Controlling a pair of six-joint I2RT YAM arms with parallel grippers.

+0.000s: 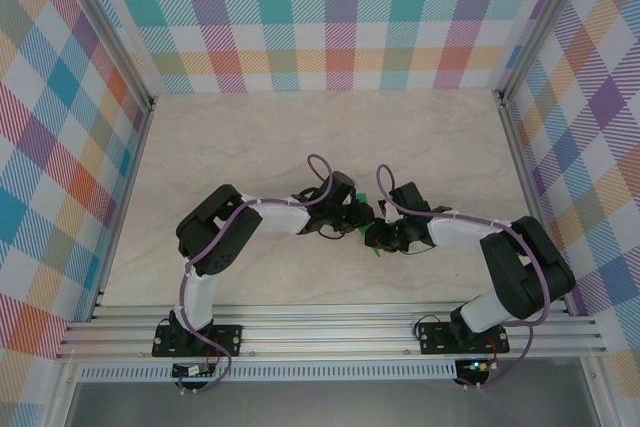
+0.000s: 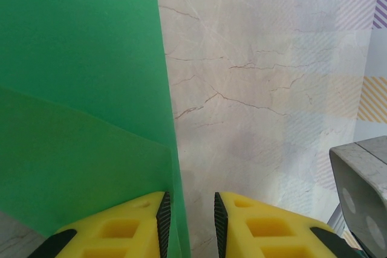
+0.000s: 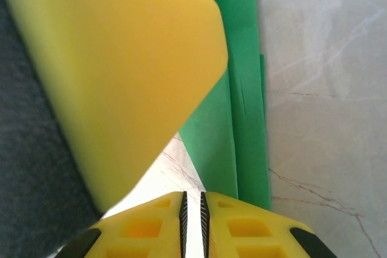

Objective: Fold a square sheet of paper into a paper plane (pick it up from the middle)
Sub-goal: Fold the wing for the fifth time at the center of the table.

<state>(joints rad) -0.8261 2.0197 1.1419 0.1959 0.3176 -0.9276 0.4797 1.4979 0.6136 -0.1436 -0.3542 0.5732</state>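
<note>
Both claws meet mid-worktop [image 1: 300, 137], toward its near edge, with the green sheet of paper [image 2: 78, 89] between them. The left claw [image 2: 189, 200] is narrowly parted and the sheet's edge sits in the gap. The right claw [image 3: 192, 196] is almost closed, just beside the sheet.

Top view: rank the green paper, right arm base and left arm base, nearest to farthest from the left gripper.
1. Green paper: right beside the left gripper, in the middle.
2. Right arm base: near edge, right side.
3. Left arm base: near edge, left side, somewhat farther.
</note>
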